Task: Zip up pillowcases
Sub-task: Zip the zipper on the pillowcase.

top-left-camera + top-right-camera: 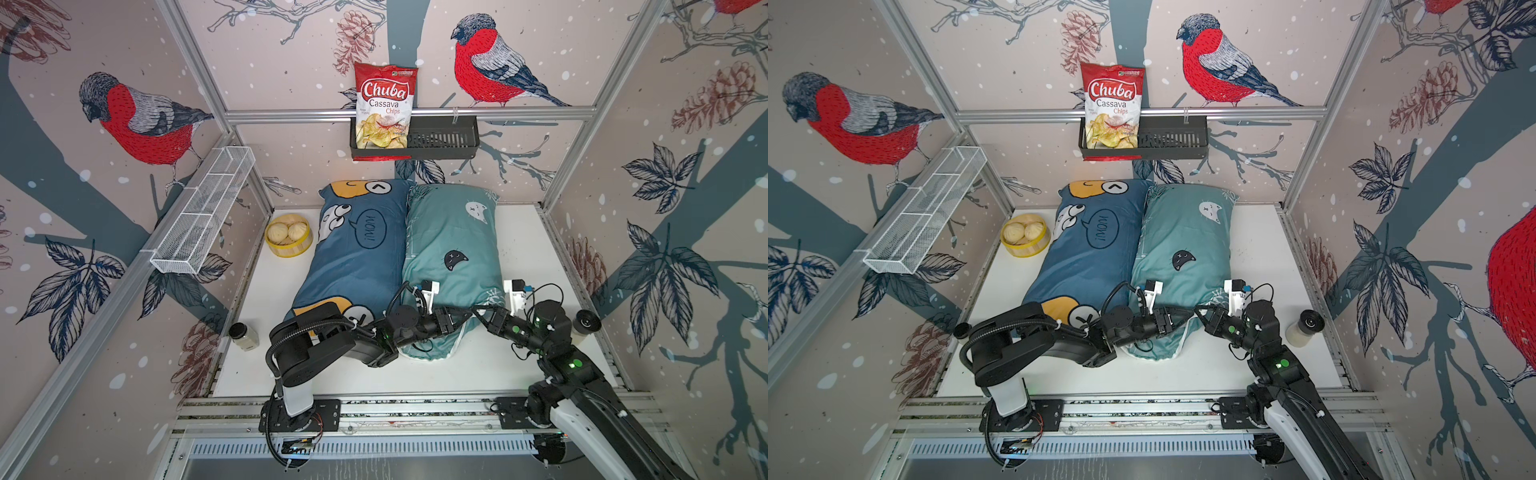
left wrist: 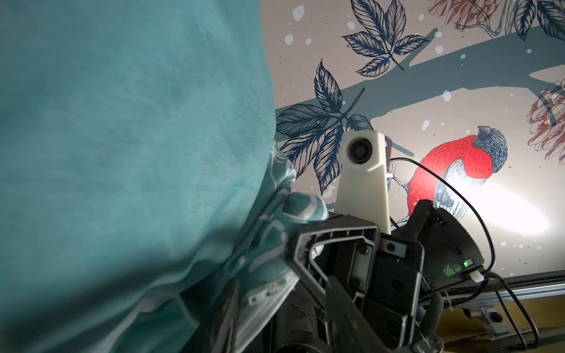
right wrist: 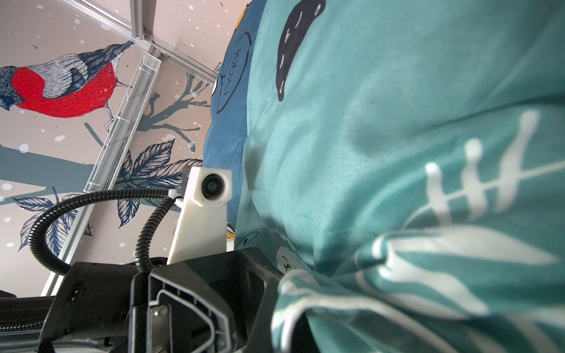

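Two pillowcases lie side by side on the white table [image 1: 536, 257]: a dark blue one [image 1: 357, 253] with cartoon faces and a teal one [image 1: 453, 237] with cat heads. Both grippers meet at the teal one's near end. My left gripper [image 1: 464, 321] stands open in the left wrist view, with the white zip edge and its pull tab [image 2: 263, 296] lying between its jaws. My right gripper [image 1: 478, 312] is shut on a bunched fold of the teal pillowcase [image 3: 382, 183], seen at its fingers [image 3: 266, 305] in the right wrist view. The blue case's near end is hidden under the left arm.
A yellow steamer with buns [image 1: 288, 236] stands left of the blue pillow. A black-lidded jar [image 1: 244, 336] stands at the near left and another jar [image 1: 586, 322] stands at the right. On the walls hang a white wire shelf [image 1: 203, 216] and a black basket [image 1: 444, 141] holding a chips bag [image 1: 384, 104].
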You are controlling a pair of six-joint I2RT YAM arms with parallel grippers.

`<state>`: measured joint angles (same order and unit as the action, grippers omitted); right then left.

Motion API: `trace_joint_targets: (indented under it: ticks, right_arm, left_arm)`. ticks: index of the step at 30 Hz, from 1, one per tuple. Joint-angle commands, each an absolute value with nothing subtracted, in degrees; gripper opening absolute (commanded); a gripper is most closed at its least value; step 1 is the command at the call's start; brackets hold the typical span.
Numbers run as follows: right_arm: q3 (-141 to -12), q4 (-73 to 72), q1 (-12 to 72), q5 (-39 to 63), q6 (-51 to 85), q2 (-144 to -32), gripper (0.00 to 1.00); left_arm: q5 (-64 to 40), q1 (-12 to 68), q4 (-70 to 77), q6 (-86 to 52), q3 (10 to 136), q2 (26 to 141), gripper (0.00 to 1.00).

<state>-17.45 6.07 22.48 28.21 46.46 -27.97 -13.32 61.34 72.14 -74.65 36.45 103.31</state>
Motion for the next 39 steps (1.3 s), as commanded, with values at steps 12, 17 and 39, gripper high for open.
trace_joint_targets:
  ticks: [12, 17, 39]
  right_arm:
    - [-17.08, 3.68, 21.8, 28.64, 45.4, -27.98, 0.0]
    - [-17.14, 4.2, 21.54, 28.94, 45.09, -27.95, 0.0]
    - [-16.79, 5.2, 20.92, 29.02, 44.01, -27.64, 0.0]
  left_arm:
    - [-12.22, 61.47, 70.66, -71.98, 36.65, 100.63, 0.35]
    - [-12.13, 61.5, 70.58, -71.98, 36.74, 101.39, 0.33]
    - [-10.92, 61.29, 66.84, -69.57, 37.18, 100.75, 0.27]
